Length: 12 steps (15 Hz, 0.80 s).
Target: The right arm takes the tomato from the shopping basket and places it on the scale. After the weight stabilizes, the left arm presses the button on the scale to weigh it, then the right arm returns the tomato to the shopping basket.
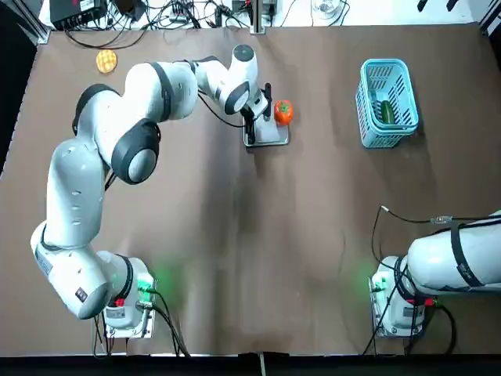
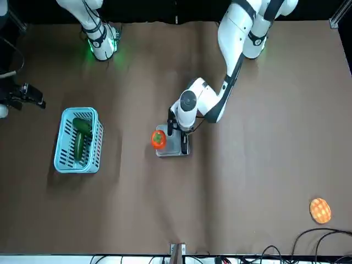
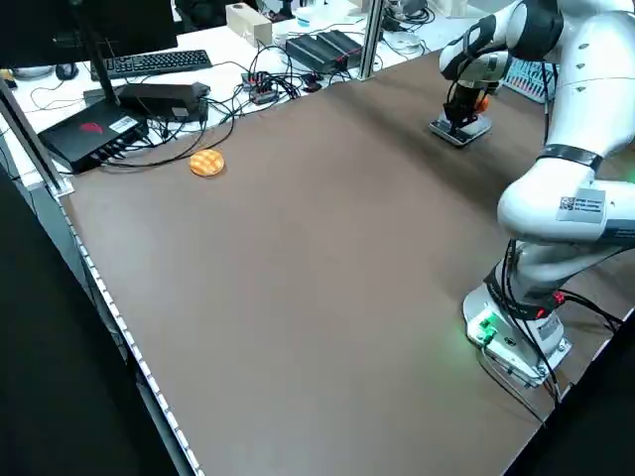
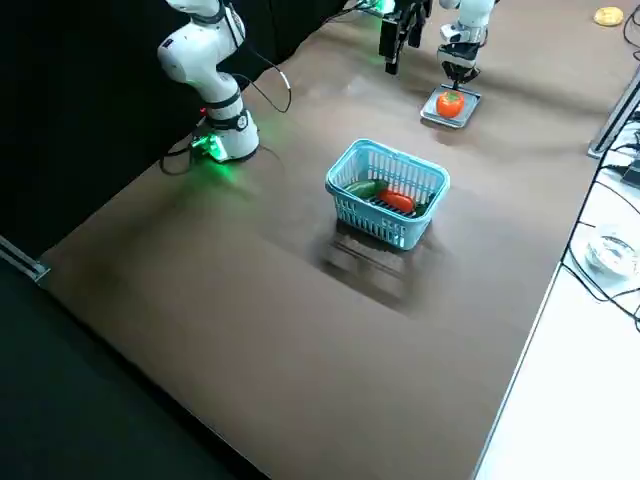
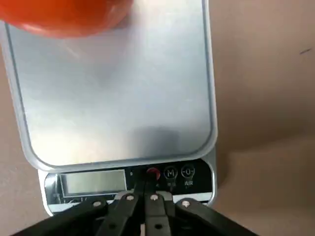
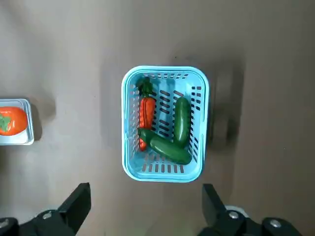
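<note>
Tomato (image 1: 283, 112) resting near the far edge of the scale (image 5: 113, 93) plate, away from the control strip, leaving that strip clear. Left gripper (image 5: 142, 194) clenched to a narrow tip, touching or just above the red button (image 5: 153, 173), probably pressing to weigh. Right gripper (image 6: 142, 211) spread and empty, high above the basket (image 6: 165, 123), likely waiting to retrieve.

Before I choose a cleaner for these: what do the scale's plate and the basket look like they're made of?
The scale plate looks like brushed metal, probably stainless steel: a silver-grey, satin surface that carries a soft reflection of the tomato. Its control strip looks like black plastic. The shopping basket looks like moulded plastic: uniform light blue, slatted walls, thick rounded rim, slight gloss.
</note>
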Available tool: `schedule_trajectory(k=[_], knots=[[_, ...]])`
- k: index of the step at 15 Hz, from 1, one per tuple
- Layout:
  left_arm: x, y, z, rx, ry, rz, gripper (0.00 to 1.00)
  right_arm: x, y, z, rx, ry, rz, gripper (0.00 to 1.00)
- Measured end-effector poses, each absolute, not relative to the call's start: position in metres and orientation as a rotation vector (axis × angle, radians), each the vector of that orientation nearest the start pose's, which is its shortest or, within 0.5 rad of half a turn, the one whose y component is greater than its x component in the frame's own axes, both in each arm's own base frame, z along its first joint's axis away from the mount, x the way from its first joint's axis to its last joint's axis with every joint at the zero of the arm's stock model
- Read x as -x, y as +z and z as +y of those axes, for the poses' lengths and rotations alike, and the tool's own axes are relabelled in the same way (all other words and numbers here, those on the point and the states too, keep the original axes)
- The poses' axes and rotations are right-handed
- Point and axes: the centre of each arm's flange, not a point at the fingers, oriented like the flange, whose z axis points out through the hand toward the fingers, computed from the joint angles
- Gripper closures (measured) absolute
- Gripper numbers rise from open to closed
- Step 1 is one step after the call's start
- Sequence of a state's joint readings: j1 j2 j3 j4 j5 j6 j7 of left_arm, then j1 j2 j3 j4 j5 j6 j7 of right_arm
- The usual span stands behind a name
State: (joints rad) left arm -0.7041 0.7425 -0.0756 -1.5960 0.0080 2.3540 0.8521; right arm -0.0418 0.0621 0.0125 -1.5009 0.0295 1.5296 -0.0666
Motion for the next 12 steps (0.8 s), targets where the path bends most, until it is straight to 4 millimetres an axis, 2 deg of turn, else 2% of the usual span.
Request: schedule_trajectory(k=[12], knots=[[-0.4981,0.1974,-0.4900,2.195,-0.041,2.305,0.99,-0.5698,0.6192,-0.0134,3.109,0.045,-0.060,0.00]])
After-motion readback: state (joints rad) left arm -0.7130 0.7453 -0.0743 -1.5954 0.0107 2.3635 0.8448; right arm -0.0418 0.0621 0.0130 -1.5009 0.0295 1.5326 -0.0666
